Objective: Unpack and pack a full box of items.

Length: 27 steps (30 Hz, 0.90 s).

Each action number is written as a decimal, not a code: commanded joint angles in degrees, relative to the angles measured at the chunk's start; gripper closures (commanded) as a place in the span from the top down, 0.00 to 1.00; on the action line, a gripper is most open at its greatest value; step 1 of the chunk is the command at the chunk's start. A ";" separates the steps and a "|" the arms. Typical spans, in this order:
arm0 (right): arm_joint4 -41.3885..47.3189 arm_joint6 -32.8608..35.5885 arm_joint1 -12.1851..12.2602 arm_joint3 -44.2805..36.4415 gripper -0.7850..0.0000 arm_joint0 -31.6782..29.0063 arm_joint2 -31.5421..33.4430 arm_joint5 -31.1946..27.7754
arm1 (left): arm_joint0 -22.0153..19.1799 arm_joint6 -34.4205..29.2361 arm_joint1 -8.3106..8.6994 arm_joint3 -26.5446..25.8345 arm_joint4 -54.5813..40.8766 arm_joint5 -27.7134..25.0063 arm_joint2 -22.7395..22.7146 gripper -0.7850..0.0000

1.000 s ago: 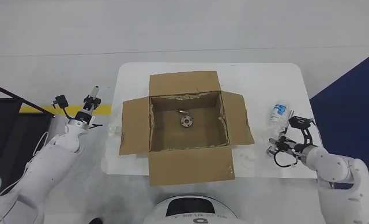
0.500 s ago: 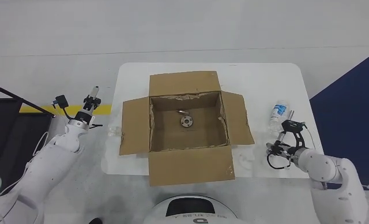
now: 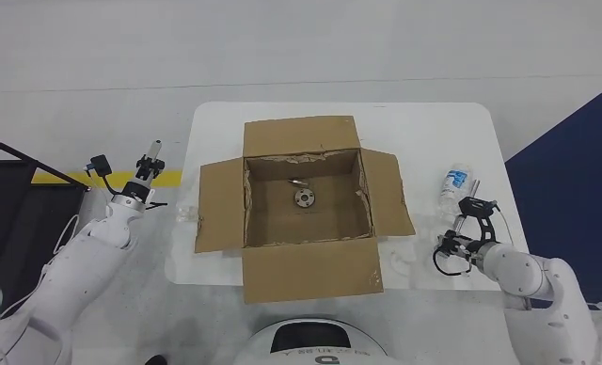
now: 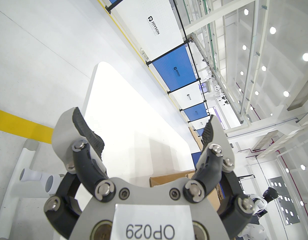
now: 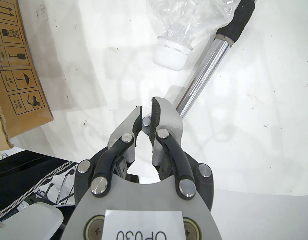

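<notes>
Off the table's left edge the left gripper (image 3: pixel 150 162) hangs in the air, pointing away from the robot. Its fingers (image 4: pixel 87 131) are spread wide with nothing between them. Past its fingertips, in its wrist view, lie the white table (image 3: pixel 423 130) and one corner of the cardboard box (image 4: pixel 169 179).

The box (image 3: pixel 303 261) sits on the table between the two grippers, slightly nearer the right one. All four flaps are folded out flat. On its floor, towards the wall farthest from the robot, lies a small round metal part (image 3: pixel 303 198), well apart from both grippers.

Beyond the box's right flap, the right gripper (image 5: pixel 146 104) is low over the table near the front edge. Its fingers are drawn almost together. A small pale bit of metal shows in the slit between the pads, but I cannot tell whether it is a held thing or part of the gripper.

Just ahead of those fingertips lies a crumpled clear plastic bottle (image 5: pixel 189 6) on its side. Its white cap (image 5: pixel 169 59) points back at the gripper, near it but not touching.

A chrome rod (image 5: pixel 206 68) with a black band runs alongside the bottle. The rod's near end passes behind one finger of the right gripper.
</notes>
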 commanded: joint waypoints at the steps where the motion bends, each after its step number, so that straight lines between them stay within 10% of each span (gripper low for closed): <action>1: 0.09 0.00 0.05 -0.50 0.00 -0.36 0.20 -0.14 | 0.00 0.00 0.00 0.00 0.00 0.00 0.00 1.00; 11: 3.63 -2.48 0.23 -2.45 0.00 -1.84 1.77 -3.24 | 0.00 0.00 0.00 0.00 0.00 0.00 0.00 1.00; 27: 36.56 -3.20 0.86 -2.77 0.00 0.71 8.13 -21.74 | 0.00 0.00 0.00 0.00 0.00 0.00 0.00 1.00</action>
